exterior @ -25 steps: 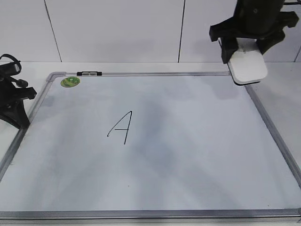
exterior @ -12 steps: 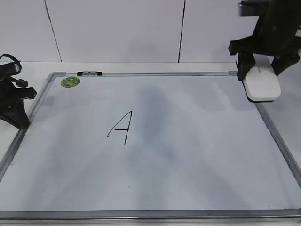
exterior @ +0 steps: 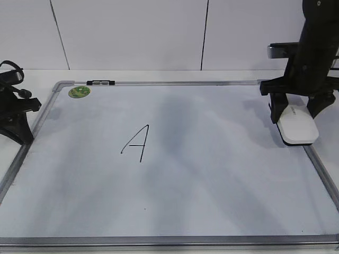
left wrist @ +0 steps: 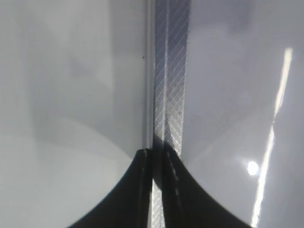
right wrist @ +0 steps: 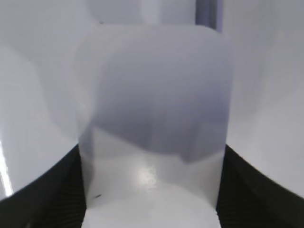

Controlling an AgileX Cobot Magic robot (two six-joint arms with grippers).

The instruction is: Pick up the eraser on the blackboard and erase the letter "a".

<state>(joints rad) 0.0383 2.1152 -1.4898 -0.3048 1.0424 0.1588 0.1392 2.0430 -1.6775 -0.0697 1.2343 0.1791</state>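
Observation:
The blackboard [exterior: 212,169] is a white board in a silver frame, lying flat. My right gripper [exterior: 297,117] is shut on the white eraser [exterior: 298,130] and holds it in the air above the board's right side. In the right wrist view the eraser [right wrist: 152,118] fills the space between the fingers of that gripper [right wrist: 152,190]. No lowercase "a" shows; the only mark is a tall capital "A" [exterior: 136,143] left of centre. My left gripper [exterior: 16,119] is shut and empty at the board's left edge, over the frame strip [left wrist: 166,71].
A round green sticker [exterior: 79,91] and a small black-and-white clip [exterior: 100,82] sit at the board's far left corner. The board lies on a white table before a white panelled wall. The frame's right edge [exterior: 323,174] runs beneath the eraser.
My right gripper has moved right and down with the eraser, from above the far right corner to above the board's right side. The left arm has not moved.

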